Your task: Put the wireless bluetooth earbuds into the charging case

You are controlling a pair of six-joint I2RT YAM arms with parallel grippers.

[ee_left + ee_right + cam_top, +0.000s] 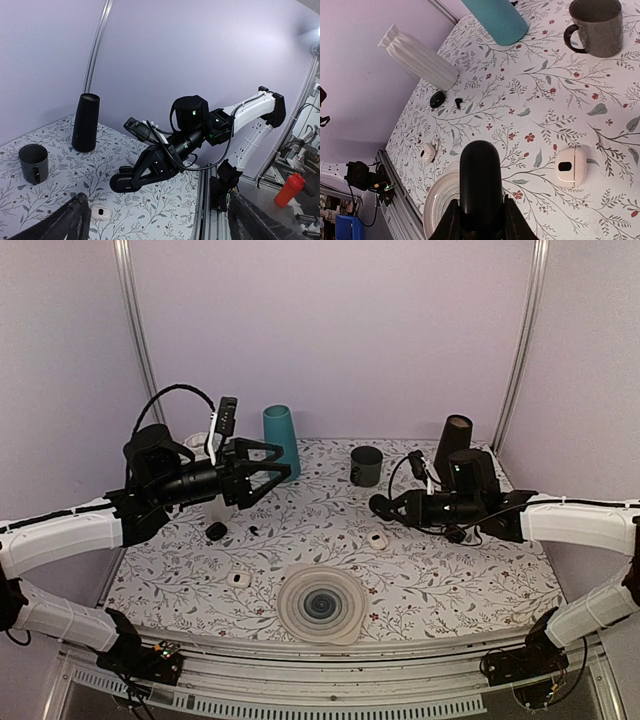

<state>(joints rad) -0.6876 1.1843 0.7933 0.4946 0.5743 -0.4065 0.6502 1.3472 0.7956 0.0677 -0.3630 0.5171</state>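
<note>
Arms (60, 535) raised, left fingers (65, 222) spread wide, right fingers (449, 225) clamping probable charging case (479, 175)

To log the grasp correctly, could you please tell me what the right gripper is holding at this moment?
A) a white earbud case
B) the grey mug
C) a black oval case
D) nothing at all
C: in the right wrist view the right gripper is closed on the black oval case, which sticks out between its fingers, while a white case lies apart from it below.
</note>
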